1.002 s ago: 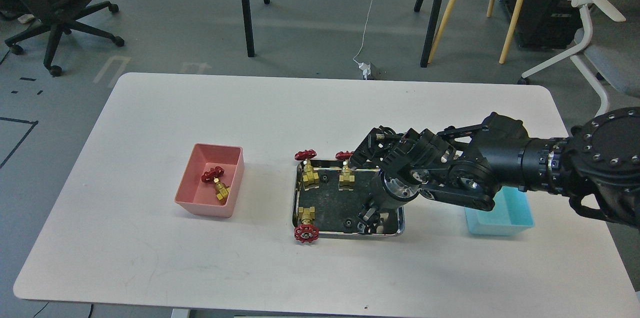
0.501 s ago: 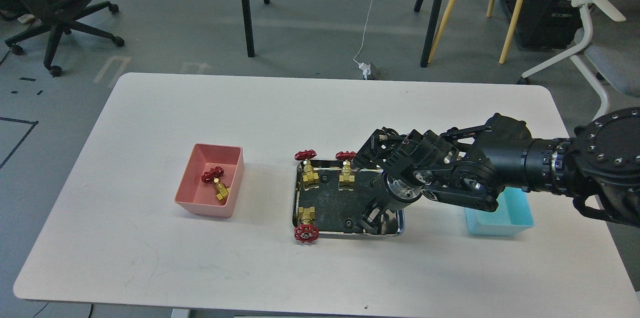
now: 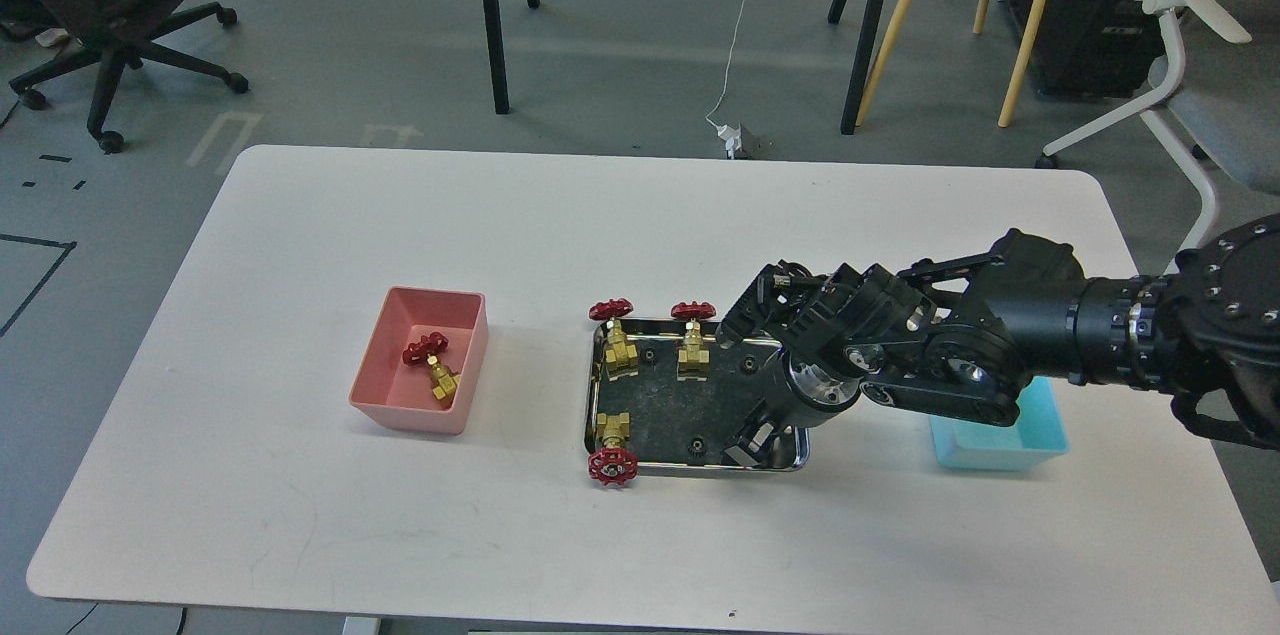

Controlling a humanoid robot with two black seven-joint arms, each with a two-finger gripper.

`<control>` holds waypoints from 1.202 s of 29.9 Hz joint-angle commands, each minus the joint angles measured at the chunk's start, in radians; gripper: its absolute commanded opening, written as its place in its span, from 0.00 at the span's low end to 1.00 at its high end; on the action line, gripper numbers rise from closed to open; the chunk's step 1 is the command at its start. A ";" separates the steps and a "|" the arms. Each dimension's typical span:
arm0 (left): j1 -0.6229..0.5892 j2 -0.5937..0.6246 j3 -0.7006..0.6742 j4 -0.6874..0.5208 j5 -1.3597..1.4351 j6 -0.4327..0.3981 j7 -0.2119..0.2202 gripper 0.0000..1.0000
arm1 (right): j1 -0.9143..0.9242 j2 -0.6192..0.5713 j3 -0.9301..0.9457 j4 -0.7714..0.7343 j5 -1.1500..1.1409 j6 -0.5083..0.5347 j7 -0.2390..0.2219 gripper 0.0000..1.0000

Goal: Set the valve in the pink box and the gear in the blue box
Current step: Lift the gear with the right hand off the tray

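My right gripper (image 3: 752,443) points down into the front right corner of the shiny steel tray (image 3: 668,468). Its fingers are dark and bunched, so I cannot tell whether they hold anything. Three valves stand in the tray: two at the back (image 3: 616,337) (image 3: 693,339) and one at the front left (image 3: 611,447). Small black gears lie on the tray's dark floor (image 3: 651,355) (image 3: 693,446). The pink box (image 3: 400,410) stands left of the tray with one valve (image 3: 436,366) lying in it. The blue box (image 3: 1000,445) stands right of the tray, partly hidden by my right arm. My left gripper is out of view.
The white table (image 3: 640,215) has edges on all sides in view. My thick right arm (image 3: 1000,345) crosses above the table's right part and over the blue box. Chairs and stand legs are on the floor beyond the far edge.
My right arm has shifted a little to the right, uncovering the right edge of the back right valve's handwheel. The gripper has moved slightly right within the tray's front right corner. The valves and boxes have not moved.
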 commanded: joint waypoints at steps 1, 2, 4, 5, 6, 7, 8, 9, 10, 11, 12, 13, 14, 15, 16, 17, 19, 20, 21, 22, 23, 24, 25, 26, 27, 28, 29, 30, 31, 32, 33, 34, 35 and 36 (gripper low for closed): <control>-0.001 -0.003 0.000 0.009 -0.001 0.000 -0.001 0.99 | -0.004 -0.004 0.000 0.000 0.000 0.000 0.000 0.52; -0.001 -0.003 0.000 0.009 -0.001 0.000 -0.001 0.99 | -0.004 -0.004 0.000 -0.001 -0.002 0.000 0.000 0.46; -0.001 -0.005 0.000 0.009 -0.001 0.000 -0.001 0.99 | -0.004 -0.002 0.000 0.000 -0.002 0.000 0.000 0.38; -0.001 -0.005 0.000 0.009 -0.001 0.000 -0.001 0.99 | -0.005 -0.002 0.000 0.000 -0.002 0.000 0.000 0.34; -0.001 -0.005 0.000 0.009 0.000 0.000 -0.001 0.99 | -0.005 0.000 0.000 -0.001 -0.002 0.000 0.000 0.29; -0.001 -0.005 0.000 0.009 0.000 0.000 -0.001 0.99 | -0.005 0.000 0.000 -0.001 -0.002 0.000 0.000 0.26; -0.001 -0.005 0.000 0.009 0.000 0.000 -0.001 0.99 | -0.007 0.000 0.000 -0.001 -0.002 0.000 0.000 0.24; -0.001 -0.005 0.000 0.011 0.000 0.000 -0.001 0.99 | -0.007 0.000 0.000 0.000 -0.002 0.000 0.000 0.23; 0.001 -0.005 0.000 0.009 0.000 0.001 -0.001 0.99 | -0.008 0.001 0.000 -0.001 -0.002 0.000 -0.001 0.22; -0.001 -0.005 0.000 0.011 0.000 0.000 -0.001 0.99 | -0.008 0.001 0.000 -0.001 -0.002 0.000 0.000 0.21; -0.001 -0.005 0.000 0.011 0.000 0.000 -0.001 0.99 | -0.008 0.001 0.000 -0.001 -0.002 0.000 -0.001 0.18; 0.001 -0.005 0.000 0.011 0.000 0.000 -0.001 0.99 | -0.008 0.001 0.000 -0.001 -0.002 0.000 0.000 0.16; -0.001 -0.005 0.000 0.011 0.000 0.000 -0.001 0.99 | -0.008 0.001 0.000 -0.001 -0.003 0.000 0.000 0.14; 0.001 -0.005 0.000 0.011 0.000 0.001 -0.001 0.99 | -0.008 0.001 0.000 -0.001 -0.003 0.000 0.000 0.13; 0.001 -0.005 0.000 0.011 -0.001 0.001 -0.001 0.99 | -0.008 0.001 0.002 -0.001 -0.003 0.000 -0.001 0.12; 0.001 -0.005 0.000 0.011 0.000 0.001 -0.001 0.99 | -0.007 0.001 0.002 -0.001 -0.003 0.000 0.000 0.12; -0.001 -0.005 0.000 0.011 0.000 0.000 -0.001 0.99 | -0.004 0.001 0.005 -0.004 -0.002 0.000 0.000 0.12; 0.001 -0.005 0.000 0.011 0.000 0.001 -0.001 0.99 | 0.004 0.001 0.012 -0.006 -0.002 0.000 0.000 0.12; -0.001 -0.005 0.000 0.011 0.000 0.001 -0.001 0.99 | 0.007 0.001 0.017 -0.008 0.003 0.000 0.000 0.11; 0.001 -0.005 0.000 0.011 0.000 0.000 -0.001 0.99 | 0.016 0.000 0.026 -0.008 0.008 0.000 0.002 0.11; 0.001 -0.005 0.000 0.011 0.000 0.001 -0.001 0.99 | 0.028 -0.002 0.047 -0.008 0.012 0.000 0.002 0.11; 0.001 -0.005 0.000 0.011 -0.001 0.001 -0.001 0.99 | 0.041 -0.007 0.073 -0.006 0.018 0.000 0.005 0.11; 0.001 -0.005 0.000 0.011 -0.001 0.001 -0.001 0.99 | 0.047 -0.017 0.090 -0.004 0.023 0.000 0.006 0.11; 0.001 -0.005 0.000 0.011 -0.001 0.001 -0.001 0.99 | 0.052 -0.031 0.107 -0.006 0.029 0.000 0.006 0.11; 0.001 -0.006 0.000 0.011 -0.001 0.001 -0.001 0.99 | 0.056 -0.046 0.118 -0.004 0.034 0.000 0.008 0.11; 0.001 -0.006 0.000 0.011 0.000 0.001 -0.001 0.99 | 0.065 -0.066 0.124 -0.003 0.038 0.000 0.008 0.11; -0.001 -0.006 0.000 0.011 -0.001 0.001 -0.001 0.99 | 0.073 -0.086 0.127 0.002 0.041 0.000 0.009 0.11; 0.001 -0.006 0.000 0.011 -0.001 0.001 -0.001 0.99 | 0.081 -0.120 0.135 0.014 0.044 0.000 0.009 0.11; -0.001 -0.006 -0.002 0.011 -0.001 0.001 -0.001 0.99 | 0.087 -0.161 0.144 0.032 0.049 0.000 0.011 0.11; -0.001 -0.006 -0.002 0.011 -0.001 0.001 -0.001 0.99 | 0.090 -0.203 0.153 0.052 0.054 0.000 0.011 0.11; -0.001 -0.008 0.000 0.011 -0.001 0.001 -0.001 0.99 | 0.091 -0.252 0.166 0.078 0.055 0.000 0.011 0.12; -0.001 -0.008 -0.002 0.011 -0.001 0.003 -0.001 0.99 | 0.091 -0.302 0.176 0.103 0.055 0.000 0.011 0.12; -0.001 -0.008 -0.002 0.011 -0.001 0.003 -0.001 0.99 | 0.091 -0.356 0.189 0.129 0.055 0.000 0.011 0.12; -0.001 -0.008 -0.002 0.011 -0.001 0.004 -0.001 0.99 | 0.091 -0.400 0.202 0.149 0.055 0.000 0.011 0.12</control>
